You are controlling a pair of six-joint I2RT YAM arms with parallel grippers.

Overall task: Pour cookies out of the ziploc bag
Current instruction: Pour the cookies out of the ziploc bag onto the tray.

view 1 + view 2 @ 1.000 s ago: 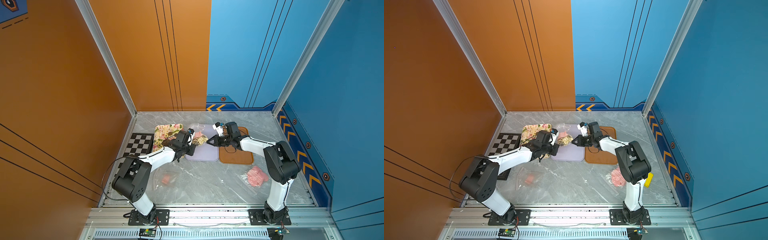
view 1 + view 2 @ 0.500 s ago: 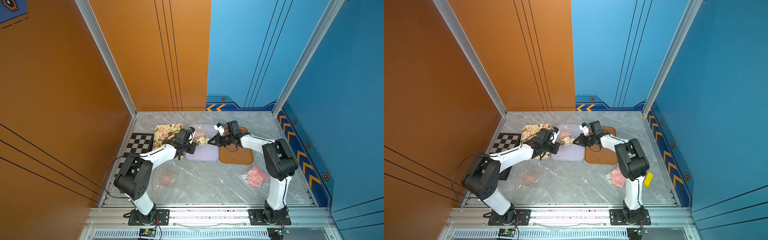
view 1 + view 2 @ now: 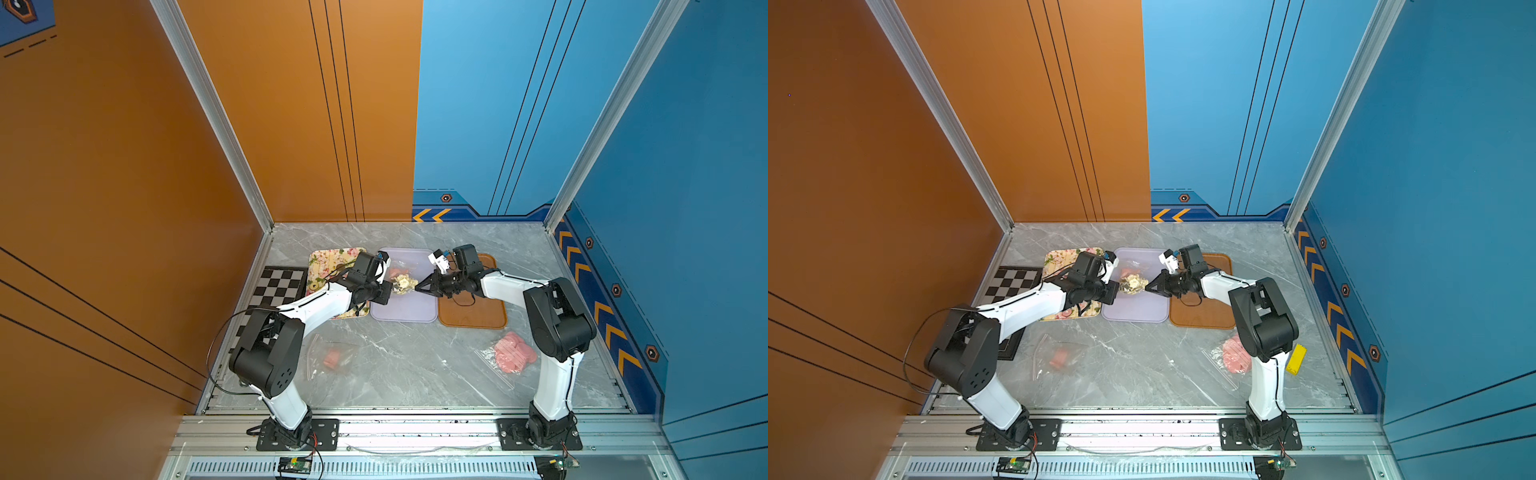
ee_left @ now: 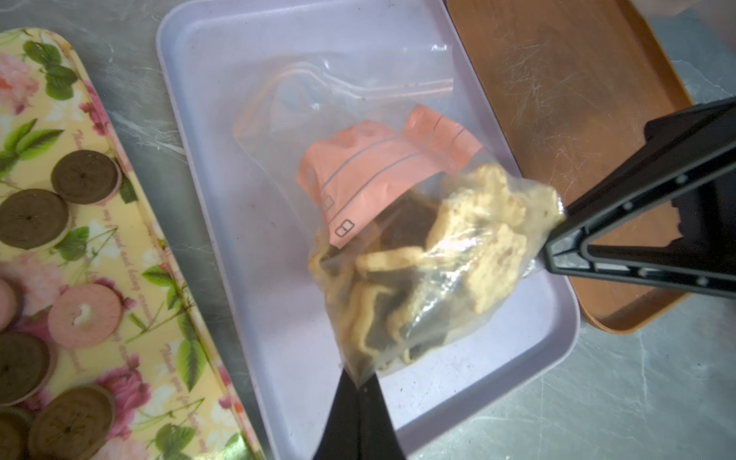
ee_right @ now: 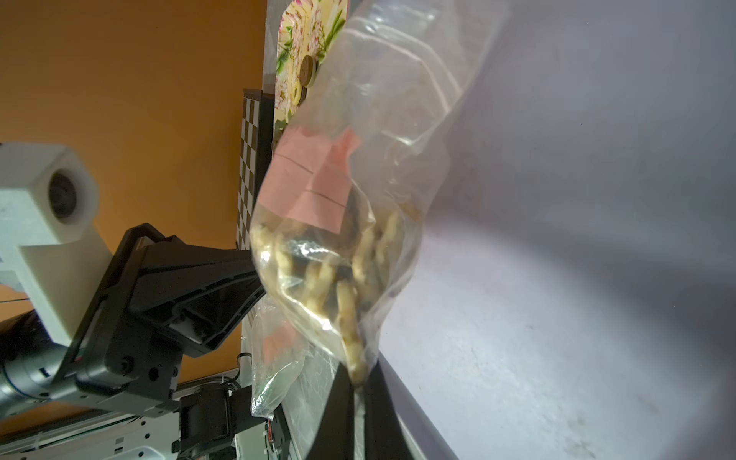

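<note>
A clear ziploc bag [image 4: 402, 223] with a pink label hangs over the lilac tray [image 4: 247, 239], its zip end drooping onto the tray floor. Cream and dark flower-shaped cookies [image 4: 458, 255] sit bunched in the raised bottom of the bag. My left gripper [image 4: 360, 388] is shut on one bottom corner, and my right gripper [image 5: 360, 384] is shut on the opposite corner. In both top views the bag [image 3: 402, 282] [image 3: 1132, 284] is stretched between the left gripper [image 3: 390, 287] and the right gripper [image 3: 417, 286]. Brown and pink round cookies [image 4: 85, 177] lie on the floral tray [image 4: 131, 255].
An orange-brown tray [image 3: 473, 309] stands right of the lilac tray [image 3: 405, 307]. A checkerboard [image 3: 276, 286] lies at the far left. Two other bags with pink contents lie on the marble, one front left [image 3: 332, 357], one front right [image 3: 513, 353]. A yellow block [image 3: 1296, 360] sits by the right arm.
My left gripper has shifted slightly toward the back with the bag still pinched between both grippers. No cookies have visibly left the bag.
</note>
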